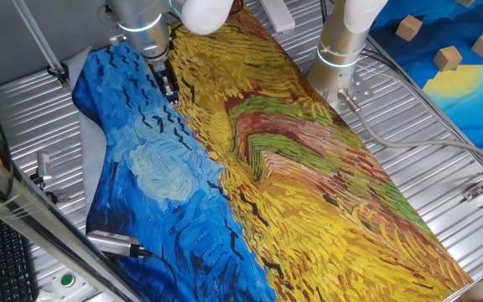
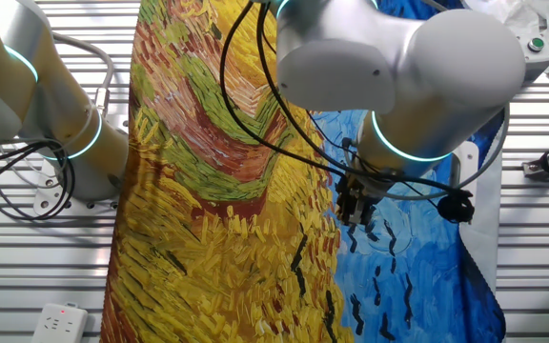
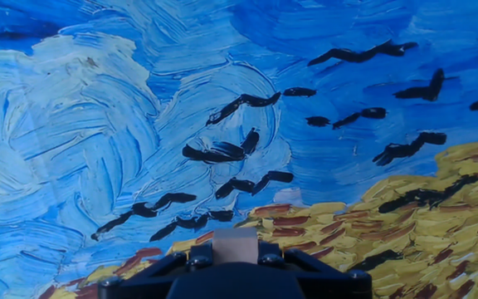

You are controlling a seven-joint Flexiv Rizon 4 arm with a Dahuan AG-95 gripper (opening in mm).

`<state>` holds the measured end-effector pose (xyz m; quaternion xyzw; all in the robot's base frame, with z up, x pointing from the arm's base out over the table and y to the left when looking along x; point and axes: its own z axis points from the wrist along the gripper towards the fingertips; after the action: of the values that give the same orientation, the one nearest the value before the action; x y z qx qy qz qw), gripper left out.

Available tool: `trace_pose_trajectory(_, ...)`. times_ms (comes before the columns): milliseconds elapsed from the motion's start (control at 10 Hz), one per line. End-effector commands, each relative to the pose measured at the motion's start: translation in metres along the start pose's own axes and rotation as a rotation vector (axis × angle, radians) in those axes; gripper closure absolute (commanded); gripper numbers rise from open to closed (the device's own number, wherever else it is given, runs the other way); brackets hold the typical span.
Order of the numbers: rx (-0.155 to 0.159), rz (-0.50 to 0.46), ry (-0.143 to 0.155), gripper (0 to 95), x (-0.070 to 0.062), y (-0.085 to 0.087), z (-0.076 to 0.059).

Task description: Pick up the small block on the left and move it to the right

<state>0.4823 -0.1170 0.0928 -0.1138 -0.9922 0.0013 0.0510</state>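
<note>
The small block is a tiny pale-tan cube held between my two dark fingers at the bottom middle of the hand view. My gripper is shut on it. In one fixed view my gripper points down over the painted cloth, at the border of its blue and yellow parts near the far left. In the other fixed view my gripper hangs over the same border. The block is too small to make out in either fixed view. Below the fingers lie blue swirls and black bird strokes.
Five larger tan wooden blocks lie on a second blue cloth at the far right. A second arm's base stands behind the cloth. A metal cylinder with a cable lies at the cloth's near left edge.
</note>
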Motion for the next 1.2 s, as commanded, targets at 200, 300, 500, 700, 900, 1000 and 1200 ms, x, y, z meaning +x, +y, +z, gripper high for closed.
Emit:
trace_pose_trajectory(200,0.005,0.003,0.004,95.0,-0.0003,-0.0002,0.0006)
trace_pose_trajectory(300,0.006,0.003,0.004,95.0,-0.0001,-0.0011,0.0014)
trace_pose_trajectory(500,0.006,0.003,0.004,95.0,0.0000,-0.0013,0.0016)
trace_pose_trajectory(700,0.007,0.004,0.004,95.0,0.0002,-0.0022,0.0024)
trace_pose_trajectory(900,0.006,-0.003,0.004,95.0,0.0002,-0.0022,0.0024)
trace_pose_trajectory(1000,0.006,-0.006,0.004,95.0,0.0002,-0.0022,0.0024)
trace_pose_trajectory(1200,0.008,-0.016,0.002,95.0,0.0002,-0.0022,0.0024)
